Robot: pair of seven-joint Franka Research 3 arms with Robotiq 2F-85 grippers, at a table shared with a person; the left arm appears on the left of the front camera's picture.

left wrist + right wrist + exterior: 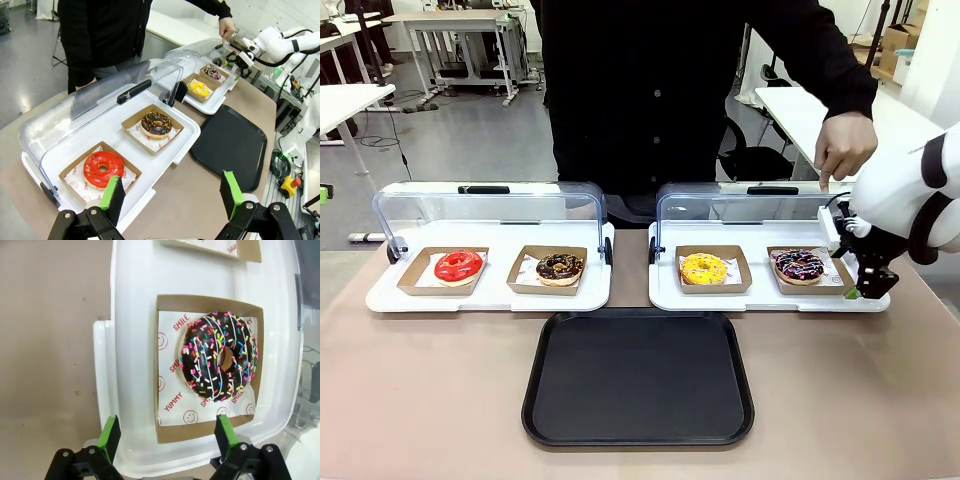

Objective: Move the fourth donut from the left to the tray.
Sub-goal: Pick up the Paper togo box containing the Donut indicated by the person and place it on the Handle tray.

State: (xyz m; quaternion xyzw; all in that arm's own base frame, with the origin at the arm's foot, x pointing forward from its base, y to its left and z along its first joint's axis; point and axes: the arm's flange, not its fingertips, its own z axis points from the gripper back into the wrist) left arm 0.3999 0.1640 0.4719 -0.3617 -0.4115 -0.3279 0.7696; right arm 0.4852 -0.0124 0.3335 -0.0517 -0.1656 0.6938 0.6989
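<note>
Chocolate-glazed sprinkled ring donut (205, 355) in brown cardboard holder (200, 432), centre-right; right gripper (165, 432) spread wide, empty, bottom edge. Black plastic tray (638, 378), lower centre.

donuts (458, 265) (560, 267) (704, 268) (800, 265) 4 | cardboard holders (412, 281) (518, 281) (686, 284) (778, 284) 4 | white display trays (490, 301) (665, 296) 2 | clear lids (490, 206) (740, 211) 2 | black tray (638, 380) 1 | grippers (172, 177) (167, 419) 2 | person (660, 90) 1

On the brown table (420, 400) I log the left display tray (498, 288), clear lid (490, 208) raised, holding a red donut (458, 266) and, on its right, a chocolate donut (560, 267) dotted with yellow-orange bits, each in a cardboard holder (413, 282). The right display tray (665, 292), lid likewise raised, carries a yellow donut (704, 268) in its left holder.
</note>
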